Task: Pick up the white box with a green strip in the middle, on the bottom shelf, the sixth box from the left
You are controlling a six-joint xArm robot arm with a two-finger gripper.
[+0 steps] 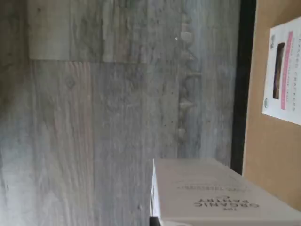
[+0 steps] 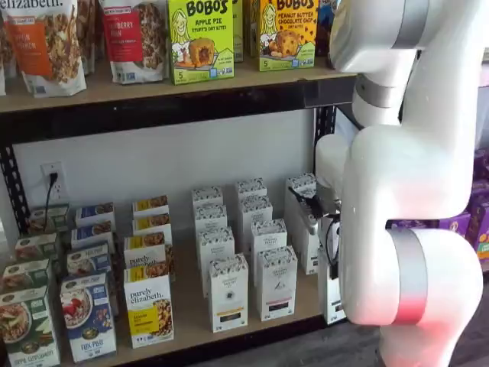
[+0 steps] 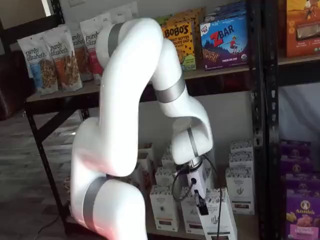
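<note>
The white box is a tall slim carton with a speckled top band. In a shelf view it stands out in front of the cartons on the bottom shelf. My gripper is shut on its upper part, one black finger lying against its side. In a shelf view only a thin edge of the white box shows beside the arm, with a black finger above it. In the wrist view the white box is close up with grey floor beyond it. Its front strip is hidden.
Rows of like white cartons stand on the tan board, with "purely elizabeth" boxes to their left. The wrist view shows the board, its black rail and a pink-striped carton. The white arm hides the shelf's right end.
</note>
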